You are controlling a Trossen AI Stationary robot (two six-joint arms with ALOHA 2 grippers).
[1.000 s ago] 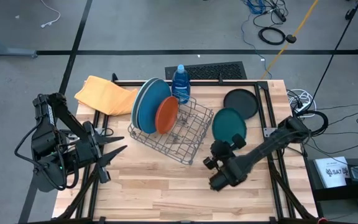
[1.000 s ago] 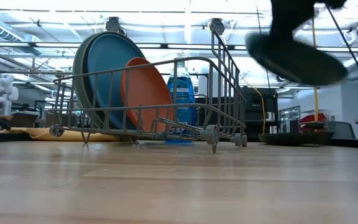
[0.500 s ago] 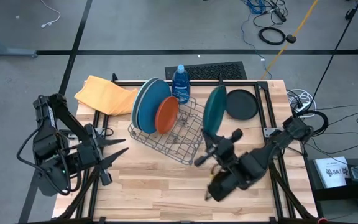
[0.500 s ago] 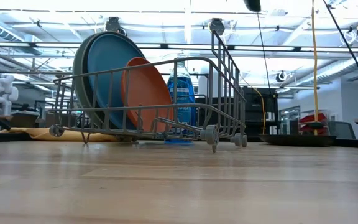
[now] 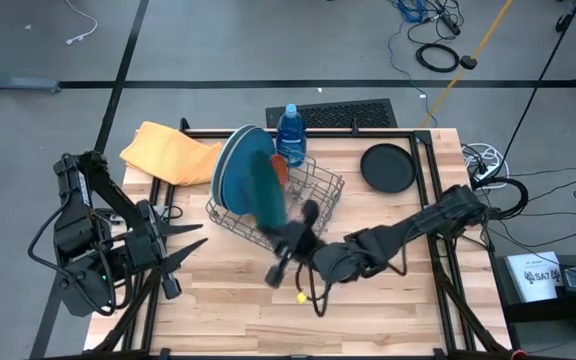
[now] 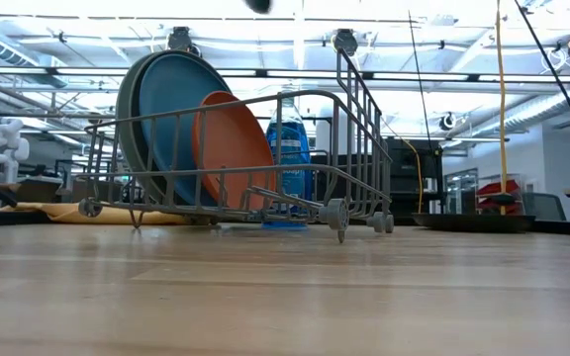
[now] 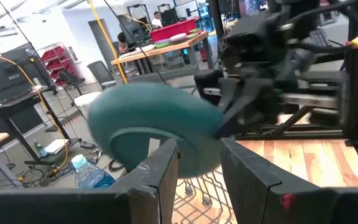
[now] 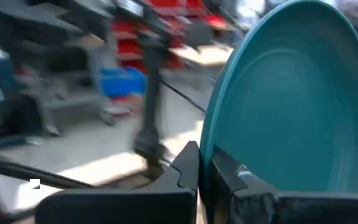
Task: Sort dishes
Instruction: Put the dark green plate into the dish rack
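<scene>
The right gripper [image 5: 286, 238] pinches the round dark teal plate [image 5: 265, 190] on edge, mid-frame over the grey wire rack [image 5: 320, 195].

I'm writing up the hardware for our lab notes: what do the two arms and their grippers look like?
Both arms are dark, near-black jointed links. The left gripper ends in two long, pointed black fingers. The right gripper has blocky black fingers; a yellow part shows near it.

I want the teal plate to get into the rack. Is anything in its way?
Partly. The right gripper holds the dark teal plate on edge over the wire rack. The orange plate and blue plates fill one side, but free slots remain beside them.
</scene>
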